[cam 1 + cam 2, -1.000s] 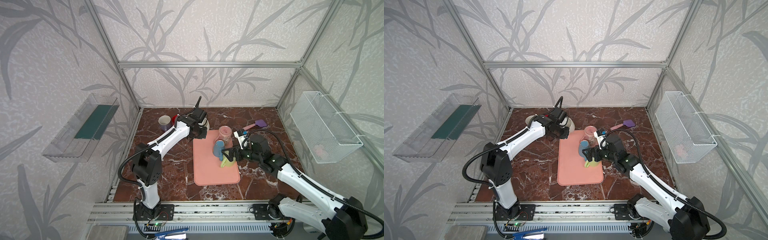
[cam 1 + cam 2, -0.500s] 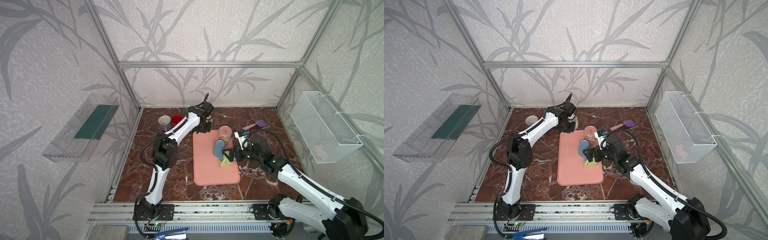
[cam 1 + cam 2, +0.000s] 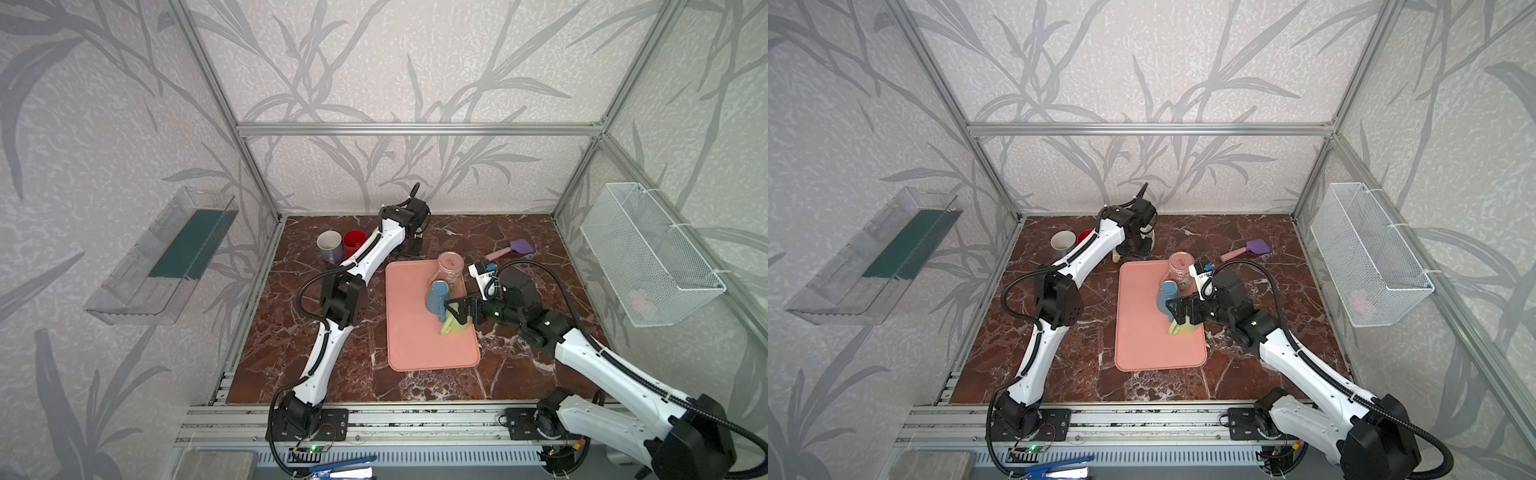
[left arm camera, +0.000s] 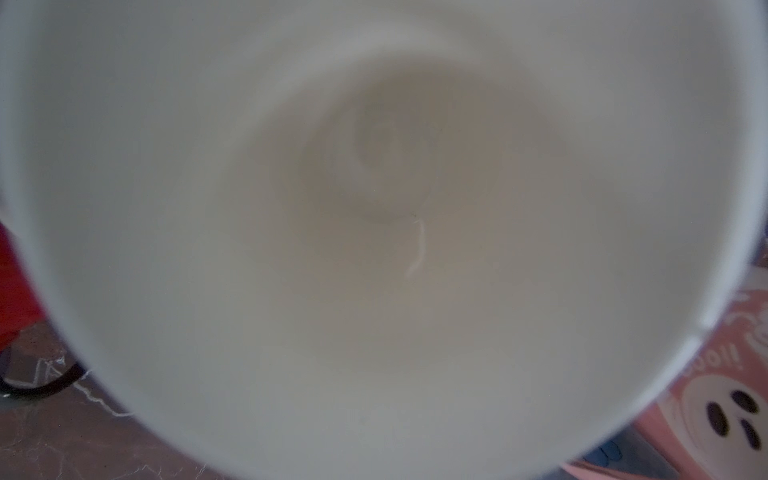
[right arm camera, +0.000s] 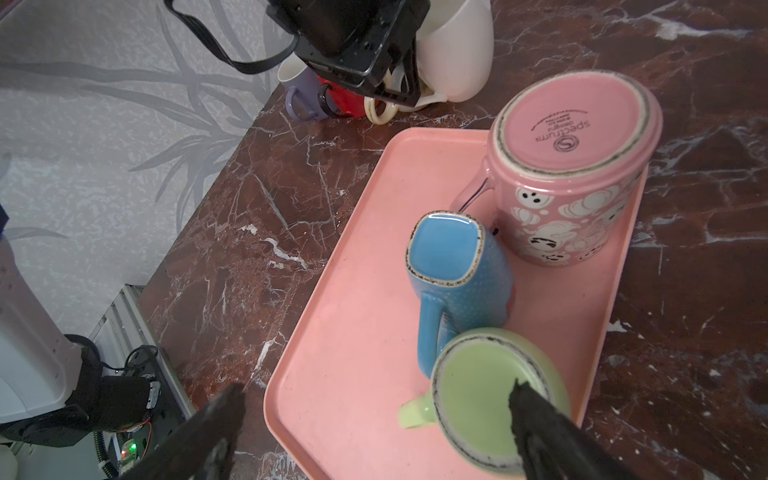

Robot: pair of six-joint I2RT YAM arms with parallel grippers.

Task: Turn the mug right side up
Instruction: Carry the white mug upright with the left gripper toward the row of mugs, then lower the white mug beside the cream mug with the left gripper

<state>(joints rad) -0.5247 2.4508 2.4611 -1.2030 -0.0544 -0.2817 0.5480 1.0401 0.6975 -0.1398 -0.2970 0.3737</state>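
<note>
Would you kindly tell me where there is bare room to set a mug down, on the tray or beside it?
Free: the left side and near end of the pink tray; the marble table between tray and front rail. Crowded: the tray's right side, where pink mug, blue mug and green mug stand close together by the open right tool.

White mug [image 4: 374, 291] fills left wrist view, v. blurred; right hand [image 5: 376, 388] partly cut off by frame edge.
</note>
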